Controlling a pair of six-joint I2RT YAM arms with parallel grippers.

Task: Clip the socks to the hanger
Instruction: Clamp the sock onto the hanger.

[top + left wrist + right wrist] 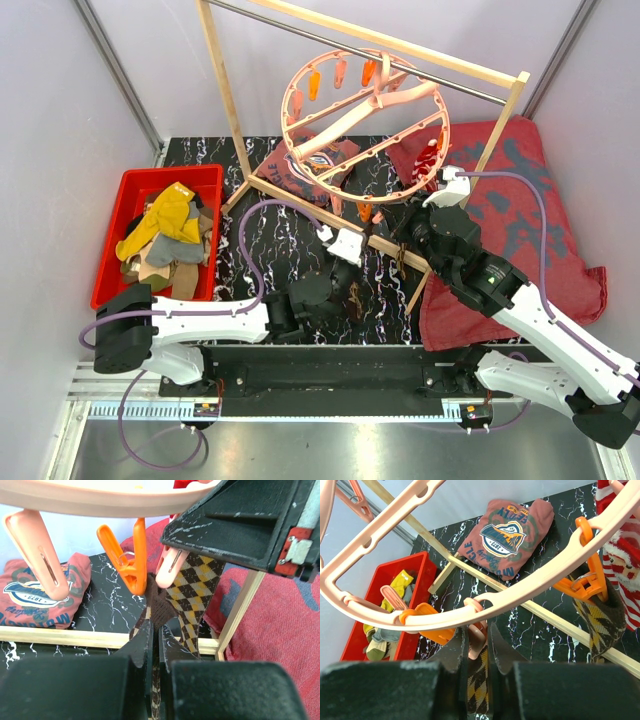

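While the left gripper (pixel 155 636) is pinched shut on an argyle sock (pixel 154 605), that sock's dark cuff is at the mouth of a pink clip on the near rim of the hanger (pixel 530 587). The sock runs straight down from the clip into the closed fingers.

Just to the right of it, the right gripper (pixel 479 642) is closed on that pink clip, squeezing it. A second argyle sock (pixel 192 595) hangs from an orange clip on the same rim. The first sock hangs below the right gripper, and the pink clip lies against its top edge. Whether the clip has bitten onto it cannot be told.

A striped sock (pixel 620 560), red and white, hangs from the rim beyond the orange clip. More clips hang along the ring, several of them with nothing in them.

The hanger hangs tilted from the top bar of a wooden rack (pixel 225 90), with its low edge toward the arms. The rack stands on the black marbled tabletop (pixel 290 240).

A red bin (pixel 108 240) on the left holds the remaining socks, a yellow sock (pixel 170 215) on top of grey and tan ones. A folded printed shirt (pixel 507 535) lies on the tabletop under the hanger. A dark-red cloth (pixel 540 230) covers the right side, and the right arm reaches across it.
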